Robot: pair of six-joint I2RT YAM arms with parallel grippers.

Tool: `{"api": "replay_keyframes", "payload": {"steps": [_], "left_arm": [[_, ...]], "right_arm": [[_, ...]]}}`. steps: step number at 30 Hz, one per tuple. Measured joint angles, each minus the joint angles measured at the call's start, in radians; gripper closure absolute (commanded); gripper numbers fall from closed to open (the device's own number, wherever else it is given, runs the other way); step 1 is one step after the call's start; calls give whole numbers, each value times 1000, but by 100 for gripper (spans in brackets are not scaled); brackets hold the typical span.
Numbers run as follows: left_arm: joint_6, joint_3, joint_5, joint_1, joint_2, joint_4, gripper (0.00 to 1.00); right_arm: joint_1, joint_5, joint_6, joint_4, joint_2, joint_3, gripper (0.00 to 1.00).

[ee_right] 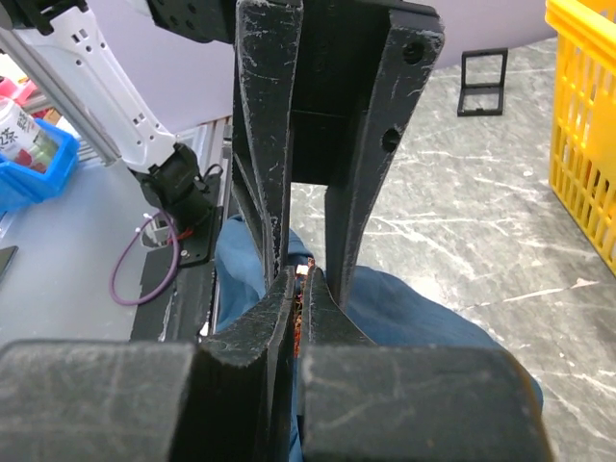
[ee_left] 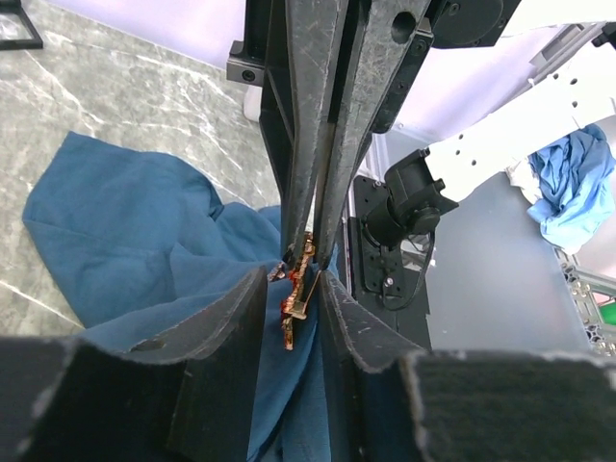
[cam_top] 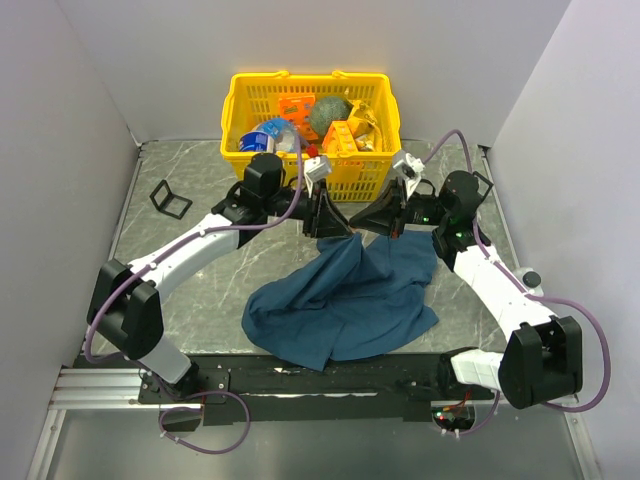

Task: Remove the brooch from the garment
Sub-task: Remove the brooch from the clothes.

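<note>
The dark blue garment (cam_top: 340, 300) lies on the marble table, with one peak pulled up to where both grippers meet. The brooch (ee_left: 300, 279) is a small orange-red and gold trinket pinned at that peak. My right gripper (cam_top: 362, 226) is shut on the brooch; in the right wrist view (ee_right: 302, 281) only an orange sliver of the brooch (ee_right: 303, 271) shows between its jaws. My left gripper (cam_top: 340, 232) faces it, open. In the left wrist view (ee_left: 294, 284) its jaws stand apart on either side of the brooch and a fold of the garment (ee_left: 125, 221).
A yellow basket (cam_top: 235, 110) full of items stands just behind the grippers. A small black stand (cam_top: 170, 198) sits at the far left of the table. Grey walls close in the left, right and back sides.
</note>
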Motion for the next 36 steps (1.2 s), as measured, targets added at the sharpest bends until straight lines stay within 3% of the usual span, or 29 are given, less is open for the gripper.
{"api": "replay_keyframes", "payload": {"steps": [7, 9, 11, 14, 27, 36], "left_arm": [[12, 10, -42, -8, 0, -23, 78], [16, 13, -57, -10, 0, -34, 73], [16, 14, -65, -10, 0, -37, 61], [13, 13, -62, -10, 0, -34, 54], [-89, -4, 18, 13, 3, 84, 62], [-85, -20, 16, 13, 3, 97, 50]], "right_arm": [[-4, 15, -15, -6, 0, -1, 100], [-4, 19, -25, -10, 0, -1, 100], [-4, 23, -35, -16, 0, -1, 100], [-3, 26, -42, -20, 0, -1, 100], [-3, 22, -42, -22, -10, -1, 100], [-3, 23, -62, -42, -20, 0, 100]]}}
